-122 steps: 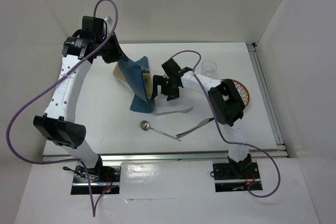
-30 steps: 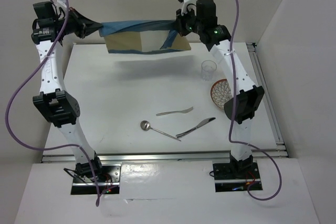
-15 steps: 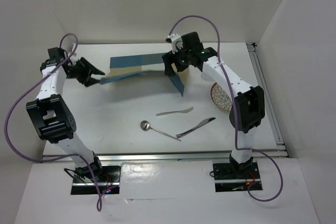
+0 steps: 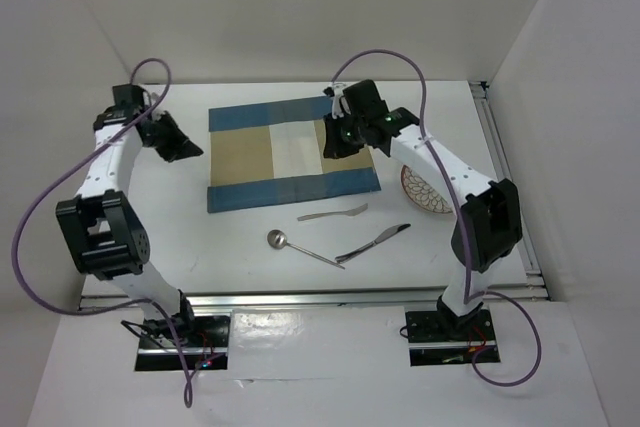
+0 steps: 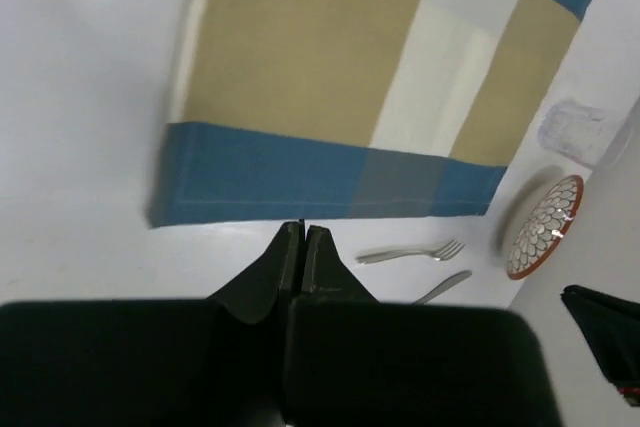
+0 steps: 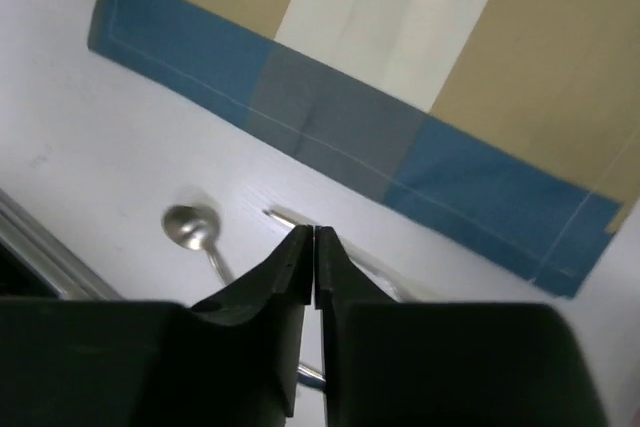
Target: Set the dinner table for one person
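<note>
The blue-and-tan striped placemat (image 4: 290,155) lies spread flat at the back middle of the white dinner table (image 4: 200,247). My left gripper (image 4: 190,150) hovers just off the placemat's left edge, shut and empty; in the left wrist view its fingertips (image 5: 303,227) meet below the placemat (image 5: 330,57). My right gripper (image 4: 335,142) hangs above the mat's right half, also shut on nothing (image 6: 313,230). In front of the mat lie a fork (image 4: 335,213), a spoon (image 4: 278,239) and a knife (image 4: 375,241).
A patterned plate with an orange rim (image 4: 420,192) sits right of the placemat, partly under my right arm. A clear glass (image 5: 580,132) shows blurred beyond the mat in the left wrist view. Metal rails run along the table's near and right edges.
The placemat, half a second ago held up between both grippers, now lies flat on the table. Both grippers have let go of it and closed.
</note>
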You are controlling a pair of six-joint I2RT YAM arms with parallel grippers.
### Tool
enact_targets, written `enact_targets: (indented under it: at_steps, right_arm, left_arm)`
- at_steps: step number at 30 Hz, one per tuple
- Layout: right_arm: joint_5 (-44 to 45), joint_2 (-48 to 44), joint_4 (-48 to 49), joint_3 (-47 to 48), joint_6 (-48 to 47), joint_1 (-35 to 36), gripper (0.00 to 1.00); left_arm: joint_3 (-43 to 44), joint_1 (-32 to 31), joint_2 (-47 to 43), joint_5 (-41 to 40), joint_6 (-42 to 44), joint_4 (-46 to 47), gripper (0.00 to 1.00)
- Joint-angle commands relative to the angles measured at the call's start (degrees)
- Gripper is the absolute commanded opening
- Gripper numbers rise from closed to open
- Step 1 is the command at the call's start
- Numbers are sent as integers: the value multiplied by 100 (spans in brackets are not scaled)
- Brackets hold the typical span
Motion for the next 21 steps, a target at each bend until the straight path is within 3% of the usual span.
enact_targets:
  at_steps: [1,4,9,14,21]
  right_arm:
    - [456,615,-109,276,1267,-103,13]
    - [518,1353,-401,786,1446,-262,8]
    - [1098,1989,-463,1130,1638,-385,7]
    - [1389,2060,45,472,1832,-595,0]
    - [1547,1876,451,-732,2157,-657,0]
  left_arm:
    - [316,-727,832,-308,109,-9,0]
    - [555,-1238,1221,-642,-40,-90,0]
    - [484,-1539,1617,-994,-348,77,0]
    - [599,-1653,2092,-1267,-401,77,0]
    - [503,-1653,2400,-1373,-401,69,0]
